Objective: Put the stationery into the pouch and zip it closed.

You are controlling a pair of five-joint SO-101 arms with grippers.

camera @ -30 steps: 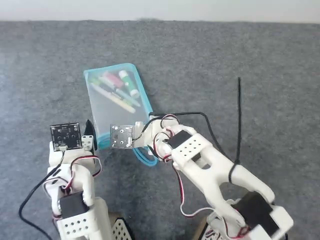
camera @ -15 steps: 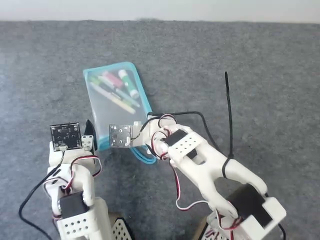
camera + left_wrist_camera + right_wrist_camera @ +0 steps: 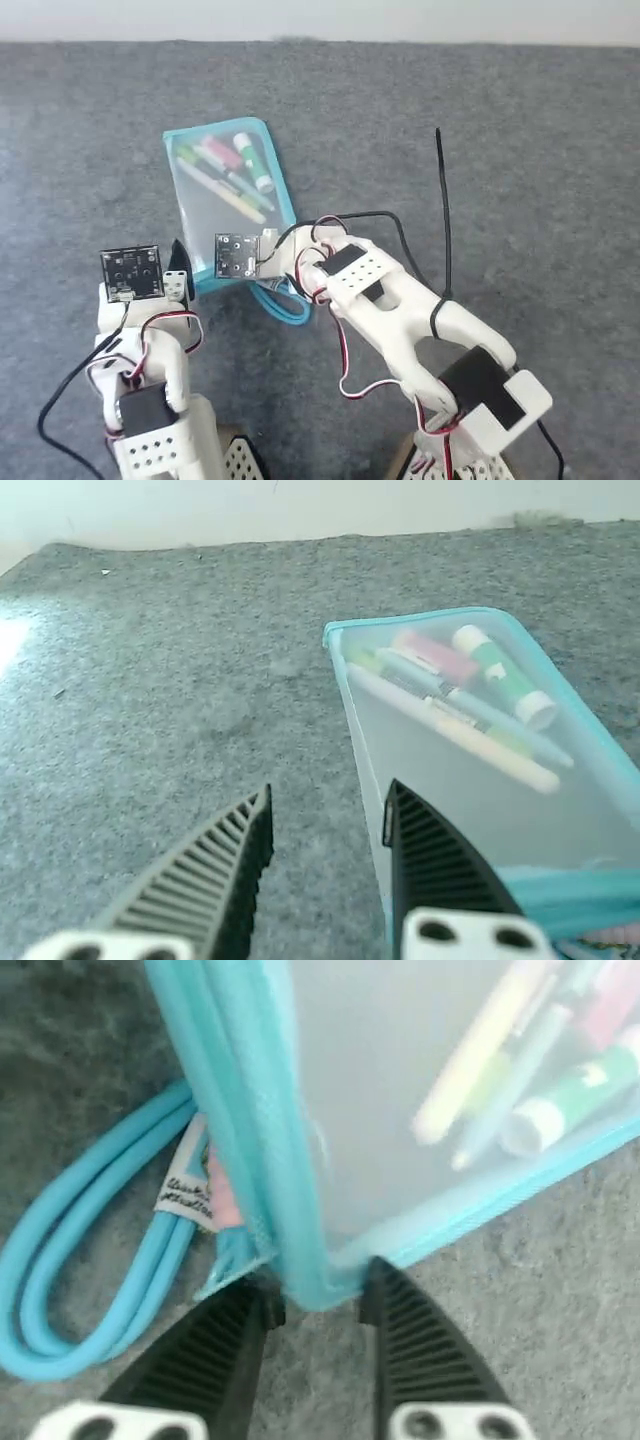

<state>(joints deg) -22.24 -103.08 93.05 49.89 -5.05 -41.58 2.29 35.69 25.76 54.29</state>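
The translucent pouch (image 3: 215,215) with teal edging lies on the grey carpet, with several pens and markers (image 3: 230,165) inside at its far end. My right gripper (image 3: 258,275) is at the pouch's near corner, shut on the teal edge (image 3: 310,1280), beside the teal strap loop (image 3: 90,1260). The stationery (image 3: 520,1070) shows through the pouch wall (image 3: 400,1080). My left gripper (image 3: 328,820) stands open over bare carpet just beside the pouch's (image 3: 470,780) near left edge. One of its fingers (image 3: 430,870) is close to that edge, and nothing is between them.
A black cable (image 3: 440,200) sticks up from the right arm. The strap loop (image 3: 280,303) lies on the carpet under that arm. Open carpet (image 3: 480,120) spreads to the right and far side.
The right arm has swung left and slightly away, and the pouch has shifted left and farther with it. The left arm has kept still.
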